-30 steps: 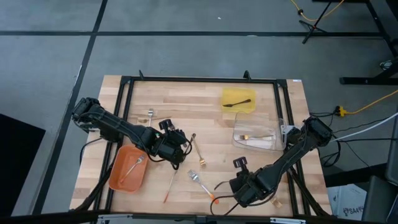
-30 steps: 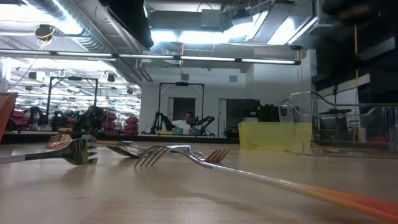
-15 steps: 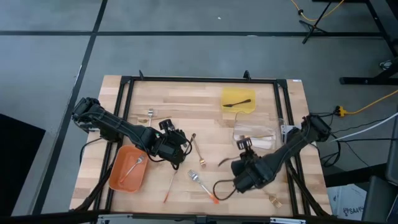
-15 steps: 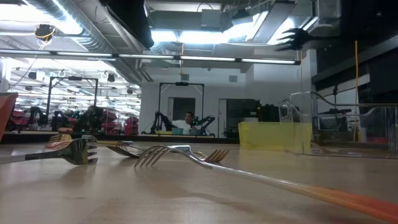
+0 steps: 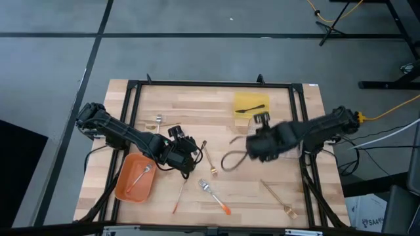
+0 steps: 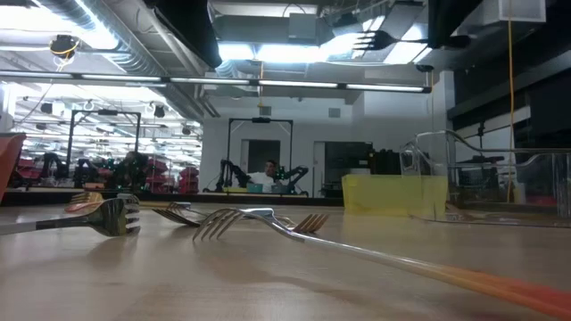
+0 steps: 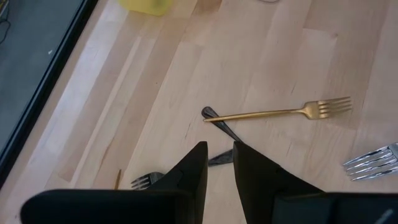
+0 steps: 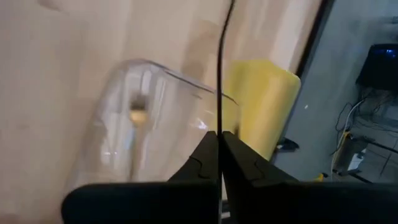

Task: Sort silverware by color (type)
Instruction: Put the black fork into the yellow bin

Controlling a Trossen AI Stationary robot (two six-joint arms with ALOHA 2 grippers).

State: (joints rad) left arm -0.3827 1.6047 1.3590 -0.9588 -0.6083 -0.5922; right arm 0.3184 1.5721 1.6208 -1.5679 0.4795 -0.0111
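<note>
Fingers of the right end effector (image 8: 219,146) were pressed together on the thin handle of a dark fork (image 8: 219,68), which stuck out ahead of them; from the low camera its tines (image 6: 373,39) showed high above the desk (image 5: 223,111). That end effector (image 5: 261,145) hung just short of the yellow tray (image 5: 252,105), partly over the clear tray (image 8: 134,118) beside it. One black utensil (image 5: 250,109) already lay in the yellow tray, and a gold piece (image 8: 135,115) in the clear one.

The left end effector (image 7: 219,163) hung above the desk, well away from the yellow tray, its fingers open only a narrow slit, over a dark utensil (image 7: 219,126) that crossed under a gold fork (image 7: 277,112). Near it were the orange tray (image 5: 134,177) with one silver fork (image 5: 140,176) inside, a fork with an orange handle (image 5: 215,196), and another gold fork (image 5: 277,198) farther along.

The hold on the dark fork looked slight, out at the handle's end, so a quick swing could twist it or let it slip. Dropped too soon, it would probably land in the clear tray with the gold, the wrong group. On the left, closing on the dark utensil might drag the gold fork along
</note>
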